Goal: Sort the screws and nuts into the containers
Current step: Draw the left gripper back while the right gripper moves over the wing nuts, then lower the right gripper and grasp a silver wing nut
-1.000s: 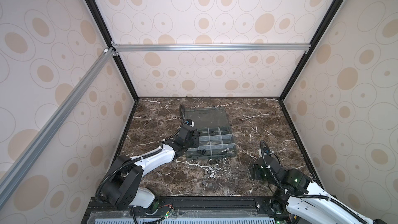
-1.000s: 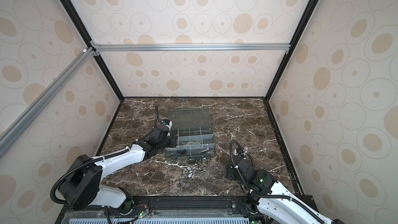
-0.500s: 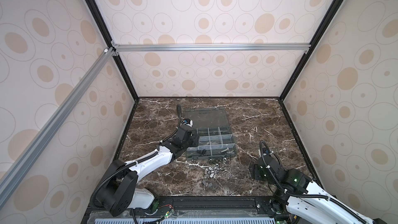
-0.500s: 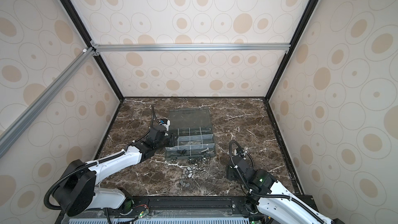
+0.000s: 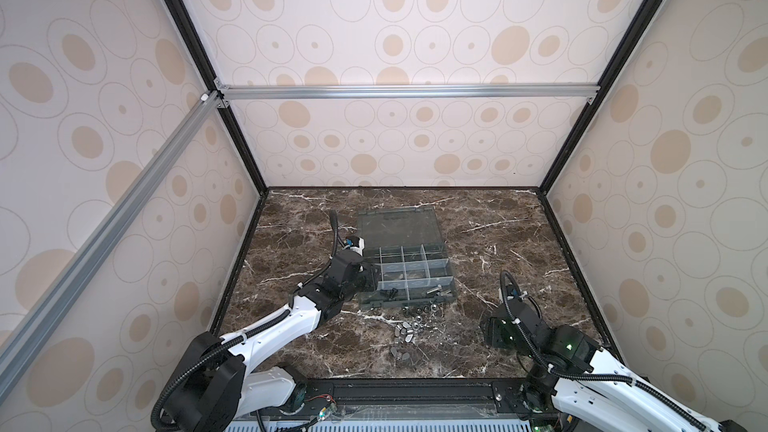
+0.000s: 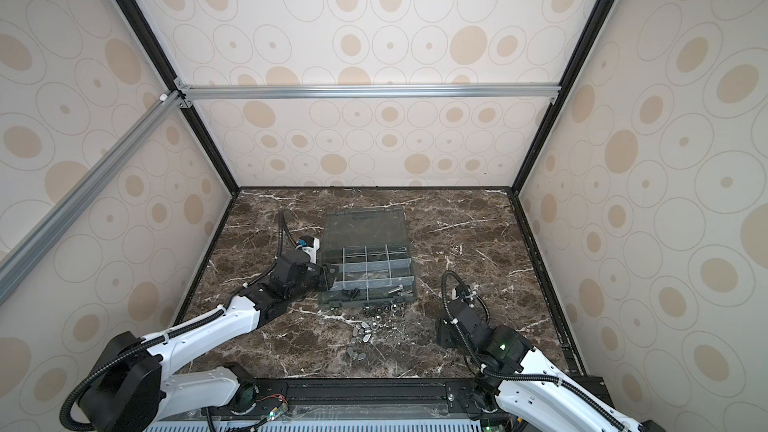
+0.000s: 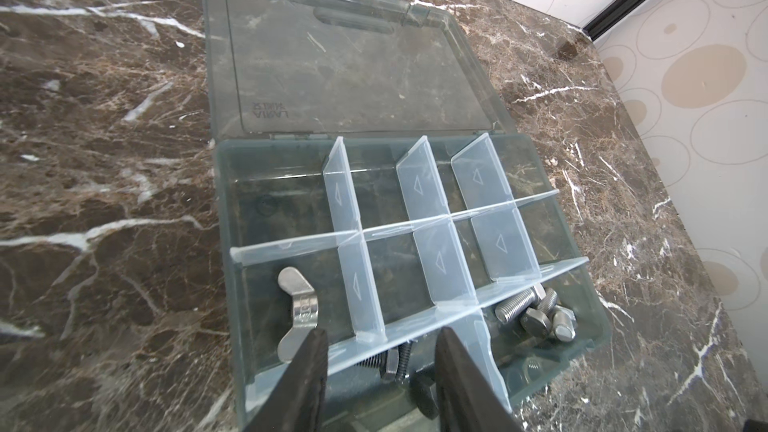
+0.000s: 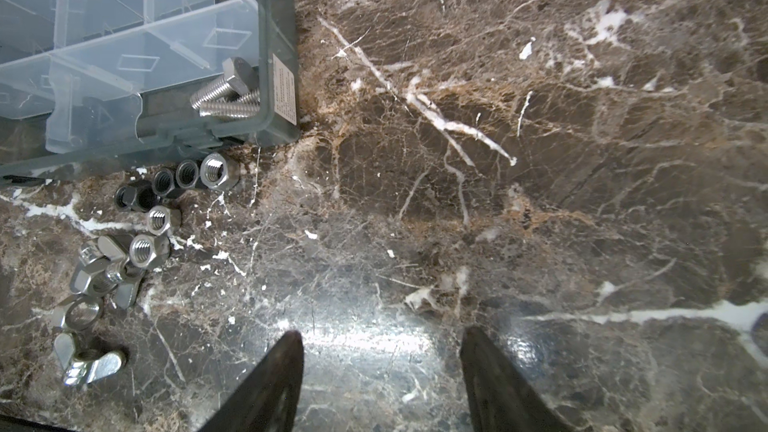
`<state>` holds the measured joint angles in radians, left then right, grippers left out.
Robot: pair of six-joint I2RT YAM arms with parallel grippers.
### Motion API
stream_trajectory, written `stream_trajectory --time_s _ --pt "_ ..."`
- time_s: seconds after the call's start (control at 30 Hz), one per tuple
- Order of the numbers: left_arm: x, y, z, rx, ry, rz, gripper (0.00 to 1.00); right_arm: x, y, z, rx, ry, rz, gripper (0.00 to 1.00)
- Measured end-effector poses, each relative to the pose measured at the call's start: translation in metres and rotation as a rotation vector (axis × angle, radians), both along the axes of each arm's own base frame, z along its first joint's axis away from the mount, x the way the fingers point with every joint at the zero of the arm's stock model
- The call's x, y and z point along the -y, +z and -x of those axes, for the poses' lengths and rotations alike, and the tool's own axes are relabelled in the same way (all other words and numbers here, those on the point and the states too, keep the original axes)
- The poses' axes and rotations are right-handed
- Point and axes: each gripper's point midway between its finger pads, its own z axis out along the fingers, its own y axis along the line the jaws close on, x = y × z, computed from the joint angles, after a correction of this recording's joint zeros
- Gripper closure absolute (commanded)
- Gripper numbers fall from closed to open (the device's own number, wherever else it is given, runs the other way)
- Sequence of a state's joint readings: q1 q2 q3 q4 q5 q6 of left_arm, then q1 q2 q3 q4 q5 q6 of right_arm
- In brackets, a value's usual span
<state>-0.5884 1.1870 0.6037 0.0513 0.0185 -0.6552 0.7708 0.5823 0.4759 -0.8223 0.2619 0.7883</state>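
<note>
Left wrist view: dark screws [image 7: 395, 365] partly hidden behind the left pincer [image 7: 381, 332] fingers; both wings of the wing nut [image 7: 297, 309] in view. Right wrist view: organizer box [image 8: 278, 89] cut off by the frame. In a top view, loose nuts [image 5: 406, 332] toward the bench [image 5: 519, 251] front edge are too small to count.

my left gripper [image 7: 381, 333] hangs parted and empty over the organizer box [image 7: 225, 201]; i see a wing nut [image 7: 297, 310] in one compartment [image 7: 259, 280], silver screws [image 7: 536, 314] in another, lid [image 7: 332, 72] lying flat open.
</note>
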Motion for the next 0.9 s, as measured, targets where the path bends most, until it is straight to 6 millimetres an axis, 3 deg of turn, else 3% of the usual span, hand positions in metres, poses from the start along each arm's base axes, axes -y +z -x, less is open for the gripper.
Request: stream_trajectory --time_s 0.17,0.43,0.63,0.77,0.9 --pt "-0.010 0.000 0.014 0.008 0.018 0.035 0.57 -0.010 -0.008 0.000 -0.035 0.030 -0.015 0.36" --pt "-0.022 0.009 0.029 0.029 0.055 0.094 0.57 -0.055 -0.027 0.000 -0.117 0.191 -0.034 0.36" --pt "-0.034 0.004 0.043 0.030 0.096 0.150 0.58 -0.111 -0.026 0.007 -0.131 0.419 0.010 0.36" --pt "-0.038 0.003 0.048 0.027 0.116 0.169 0.58 -0.161 -0.026 0.023 -0.129 0.617 0.027 0.36" --pt "-0.042 0.008 0.050 0.036 0.136 0.189 0.58 -0.191 -0.030 0.040 -0.130 0.761 0.059 0.36"
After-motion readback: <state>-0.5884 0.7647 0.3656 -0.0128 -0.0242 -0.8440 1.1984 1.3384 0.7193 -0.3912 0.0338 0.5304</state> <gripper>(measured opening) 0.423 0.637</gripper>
